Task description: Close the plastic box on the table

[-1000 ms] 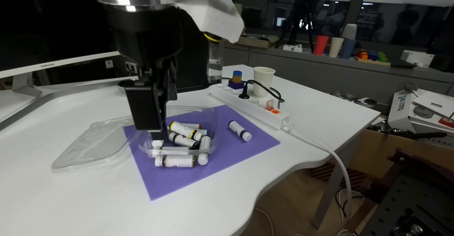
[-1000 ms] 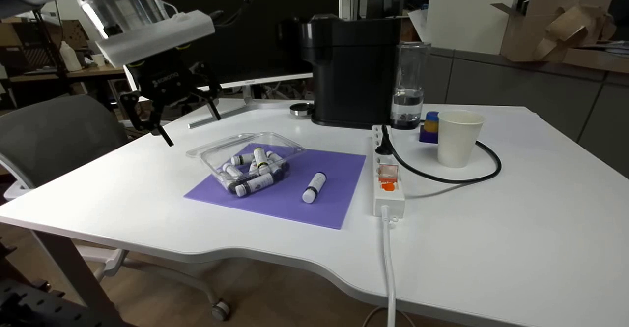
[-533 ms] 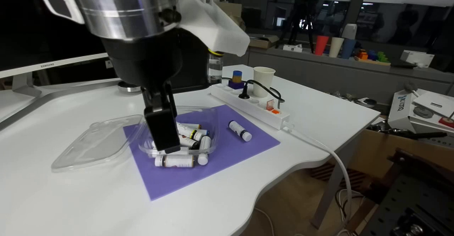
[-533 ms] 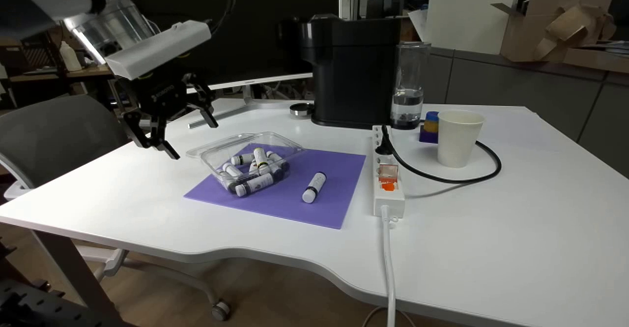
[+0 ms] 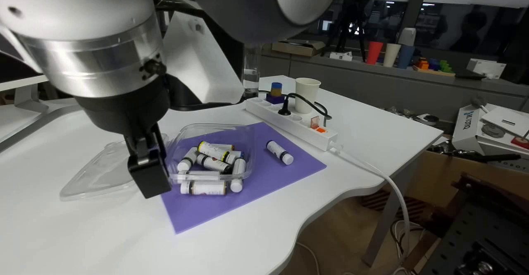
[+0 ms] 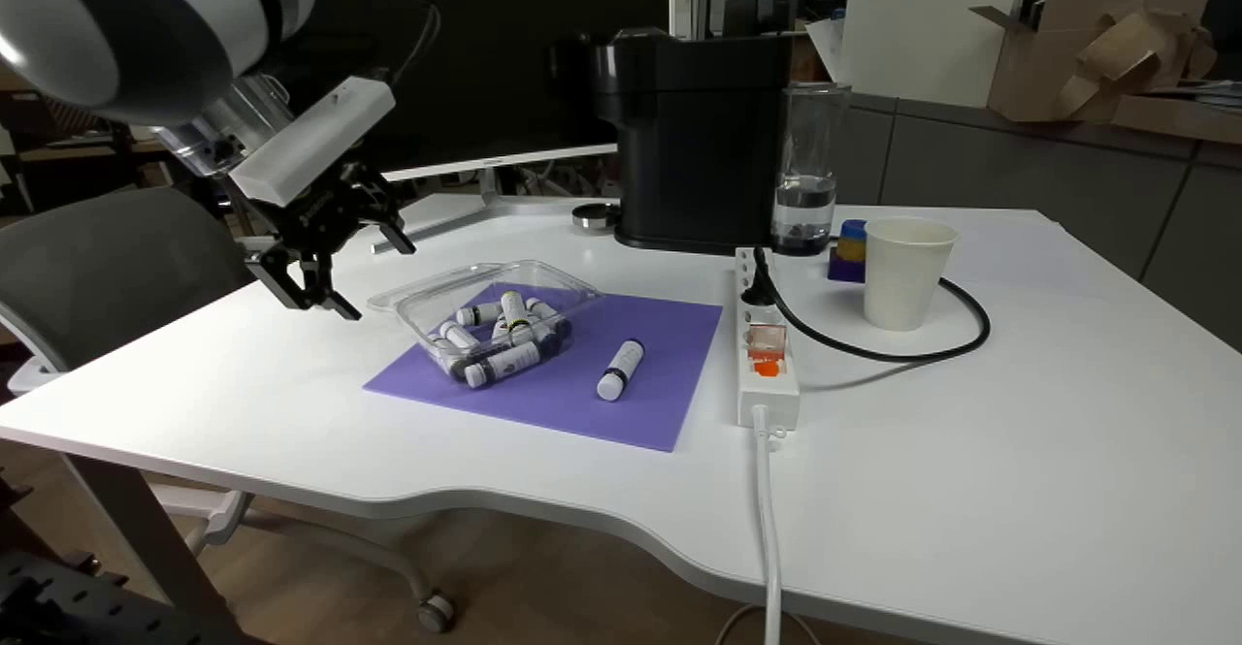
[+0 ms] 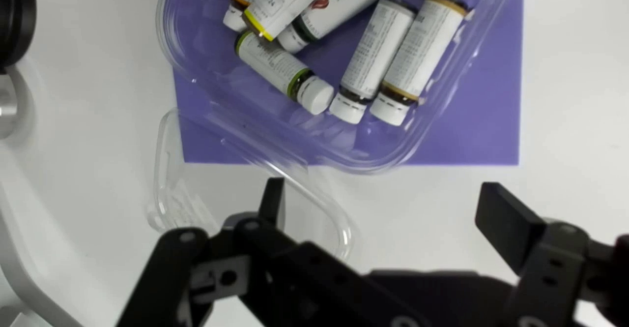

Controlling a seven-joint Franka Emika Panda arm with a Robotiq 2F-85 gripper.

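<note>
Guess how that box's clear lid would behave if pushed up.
The lid looks thin and see-through, so it's probably light and may flex. It seems joined to the box along one edge, so it would likely swing. Its smooth, shiny surface could be slippery.

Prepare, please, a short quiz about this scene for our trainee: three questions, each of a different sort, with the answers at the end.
1. True or false: the lid of the box is open.
2. Which colour is the mat under the box? A) green B) purple C) orange
3. In a word: what does the gripper hold?

Key:
1. True
2. B
3. Nothing; it stands open.
</note>
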